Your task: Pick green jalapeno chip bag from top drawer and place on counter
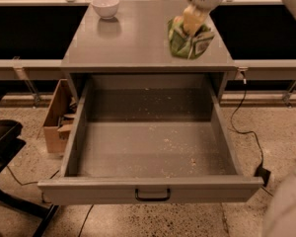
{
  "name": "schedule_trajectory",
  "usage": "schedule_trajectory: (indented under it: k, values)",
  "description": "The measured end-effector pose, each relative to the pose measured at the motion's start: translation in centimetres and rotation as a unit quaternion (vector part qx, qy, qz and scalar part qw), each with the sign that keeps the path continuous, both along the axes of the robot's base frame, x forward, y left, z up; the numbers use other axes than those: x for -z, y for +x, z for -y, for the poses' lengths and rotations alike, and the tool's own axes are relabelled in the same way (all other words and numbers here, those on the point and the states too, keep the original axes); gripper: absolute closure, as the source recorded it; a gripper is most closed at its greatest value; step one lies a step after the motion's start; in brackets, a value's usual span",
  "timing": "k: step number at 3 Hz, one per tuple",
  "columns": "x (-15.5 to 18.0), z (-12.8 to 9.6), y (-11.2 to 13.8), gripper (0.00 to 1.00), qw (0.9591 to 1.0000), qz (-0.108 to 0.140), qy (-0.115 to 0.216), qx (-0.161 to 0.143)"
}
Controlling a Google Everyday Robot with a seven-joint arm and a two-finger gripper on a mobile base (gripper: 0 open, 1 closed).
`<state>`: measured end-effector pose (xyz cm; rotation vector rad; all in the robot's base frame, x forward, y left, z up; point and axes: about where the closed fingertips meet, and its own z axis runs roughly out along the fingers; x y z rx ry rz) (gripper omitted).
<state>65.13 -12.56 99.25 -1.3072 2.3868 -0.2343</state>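
Down on the floor to the left of the counter (pixel 128 46) sits a brown cardboard box (pixel 55 118). On the counter's back left corner there is a white bowl (pixel 105 6). Under the counter's front edge the top drawer (pixel 153 152) is pulled all the way out. Its floor has only crumbs on it, and its dark handle (pixel 152 195) is on the side far from the counter. The green jalapeno chip bag (pixel 185 46) is out of the drawer now. It is over the right half of the counter, near the counter's right edge and well apart from the bowl. The gripper (pixel 191 27) comes down from above the counter and its fingers are pinched on the top of the bag, so the bag hangs from them. I cannot tell if the bottom of the bag touches the counter or is just above it. I think the picking part is done and the putting-down part is the job now — the next move should be to lower the bag until it rests flat, then let go and lift straight up. The bag is close to the counter's right and front edges, so a small move toward the counter's middle would be safer. There is lots of bare room there. A dark cable (pixel 246 117) hangs off to the right of the counter, out of the way.
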Motion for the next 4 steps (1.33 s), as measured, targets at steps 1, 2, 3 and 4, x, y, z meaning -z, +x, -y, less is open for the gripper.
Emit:
schedule_trajectory:
  k: [1,2,3,4]
  values:
    - [-3.9,-0.9,4.6,1.0,0.9981,0.059,0.011,0.017]
    - [-6.4,-1.7,9.1,1.0,0.9913,0.12,0.046,0.029]
    - [-5.1,-2.9,12.8,1.0,0.9871,0.136,0.08,0.028]
    - [-0.2,-3.3,15.9,1.0,0.9883,0.113,0.095,0.039]
